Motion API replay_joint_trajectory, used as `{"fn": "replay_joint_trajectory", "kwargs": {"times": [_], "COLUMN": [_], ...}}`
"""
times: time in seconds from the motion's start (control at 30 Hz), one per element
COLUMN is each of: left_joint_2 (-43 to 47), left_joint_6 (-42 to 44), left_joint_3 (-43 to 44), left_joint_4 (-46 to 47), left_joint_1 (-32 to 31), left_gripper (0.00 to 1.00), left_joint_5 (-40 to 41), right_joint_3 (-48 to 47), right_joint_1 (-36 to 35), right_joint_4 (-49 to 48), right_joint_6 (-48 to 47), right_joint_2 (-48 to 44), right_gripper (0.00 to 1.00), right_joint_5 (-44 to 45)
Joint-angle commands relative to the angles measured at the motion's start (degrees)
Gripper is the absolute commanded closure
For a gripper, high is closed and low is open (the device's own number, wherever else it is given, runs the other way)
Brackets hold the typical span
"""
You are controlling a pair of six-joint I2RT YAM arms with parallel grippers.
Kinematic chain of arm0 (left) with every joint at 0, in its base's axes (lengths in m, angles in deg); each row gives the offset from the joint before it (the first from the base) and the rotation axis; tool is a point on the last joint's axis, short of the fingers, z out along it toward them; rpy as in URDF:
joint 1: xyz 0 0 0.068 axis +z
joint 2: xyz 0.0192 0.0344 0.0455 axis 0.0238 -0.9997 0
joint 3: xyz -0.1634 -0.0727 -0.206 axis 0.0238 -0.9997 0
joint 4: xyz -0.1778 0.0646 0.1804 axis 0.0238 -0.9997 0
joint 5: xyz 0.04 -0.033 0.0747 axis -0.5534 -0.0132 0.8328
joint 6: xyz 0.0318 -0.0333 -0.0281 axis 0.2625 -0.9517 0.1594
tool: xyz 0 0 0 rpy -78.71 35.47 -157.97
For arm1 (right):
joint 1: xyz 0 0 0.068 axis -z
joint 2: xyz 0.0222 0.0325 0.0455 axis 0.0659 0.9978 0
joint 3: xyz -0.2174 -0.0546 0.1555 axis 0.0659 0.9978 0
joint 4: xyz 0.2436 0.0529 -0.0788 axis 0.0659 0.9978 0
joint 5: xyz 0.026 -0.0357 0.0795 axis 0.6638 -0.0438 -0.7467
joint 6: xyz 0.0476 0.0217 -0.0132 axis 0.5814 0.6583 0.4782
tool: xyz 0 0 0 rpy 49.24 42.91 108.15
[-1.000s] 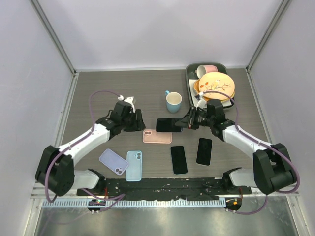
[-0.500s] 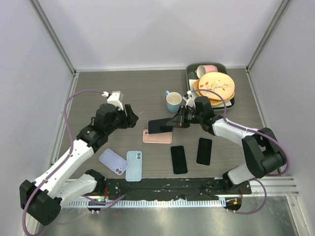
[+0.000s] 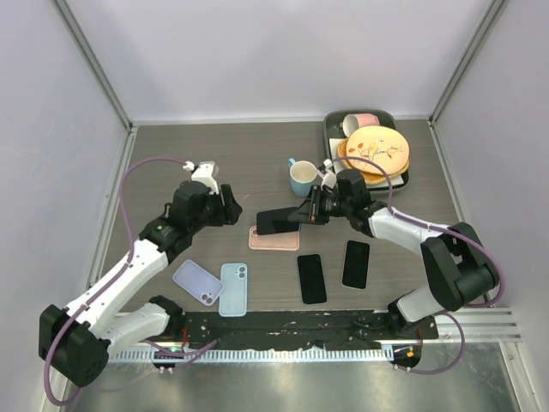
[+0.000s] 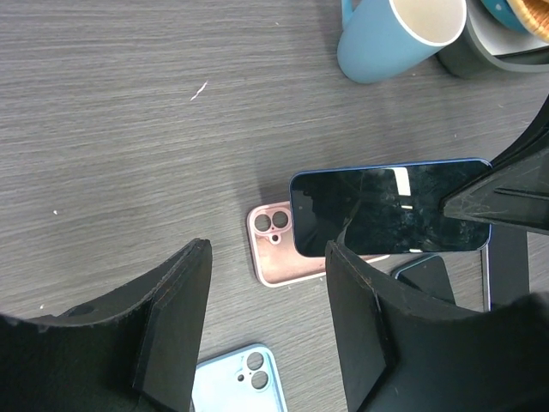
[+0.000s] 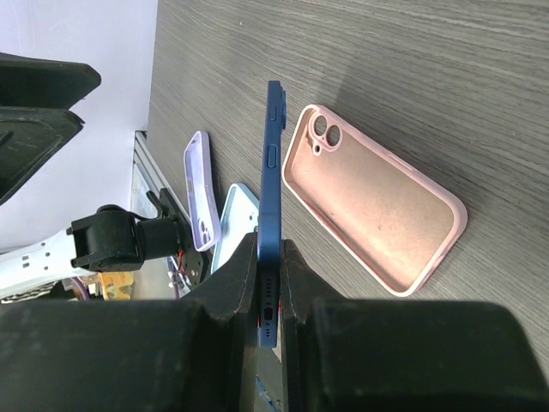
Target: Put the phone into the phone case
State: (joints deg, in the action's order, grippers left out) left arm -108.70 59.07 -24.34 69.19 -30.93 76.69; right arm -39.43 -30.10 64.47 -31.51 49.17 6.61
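Observation:
My right gripper point(image 3: 310, 215) is shut on the end of a blue phone point(image 3: 276, 221) and holds it above the table, screen up, over the far edge of the pink phone case point(image 3: 273, 240). In the right wrist view the blue phone point(image 5: 274, 172) shows edge-on between my fingers, with the open pink case point(image 5: 377, 213) lying beside it. My left gripper point(image 3: 230, 206) is open and empty, raised left of the phone. Its wrist view shows the phone point(image 4: 390, 206) over the pink case point(image 4: 287, 253).
A blue mug point(image 3: 302, 178) stands behind the phone. A tray point(image 3: 333, 129) with plates and a pink cup sits far right. Two black phones point(image 3: 311, 278) point(image 3: 356, 263) lie near front. A light blue case point(image 3: 233, 288) and a lavender case point(image 3: 197, 281) lie front left.
The right gripper kept hold of the blue phone and moved it slightly left over the pink case. The left gripper pulled back left and up, away from the case.

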Motion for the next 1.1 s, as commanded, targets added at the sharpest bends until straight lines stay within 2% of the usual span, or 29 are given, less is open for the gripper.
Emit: {"fn": "replay_joint_trajectory", "kwargs": {"times": [0.0,0.47,1.07], "left_joint_2": [-0.2,-3.9,-4.9], "left_joint_6": [0.9,0.0,-0.9], "left_joint_3": [-0.7,-0.9,-2.1], "left_joint_4": [2.9,4.9,6.0], "left_joint_1": [-0.1,-0.1,-0.2], "left_gripper": [0.41,0.41,0.41], "left_joint_5": [-0.4,-2.6,-3.0], "right_joint_3": [-0.5,5.6,4.6], "right_joint_1": [-0.7,-1.7,-1.8], "right_joint_4": [-6.3,-14.1,-12.8], "right_joint_6": [2.5,9.3,8.6], "right_joint_2": [0.3,1.3,4.3], "right_gripper": [0.99,0.99,0.99], "right_joint_5": [-0.7,-0.9,0.2]}}
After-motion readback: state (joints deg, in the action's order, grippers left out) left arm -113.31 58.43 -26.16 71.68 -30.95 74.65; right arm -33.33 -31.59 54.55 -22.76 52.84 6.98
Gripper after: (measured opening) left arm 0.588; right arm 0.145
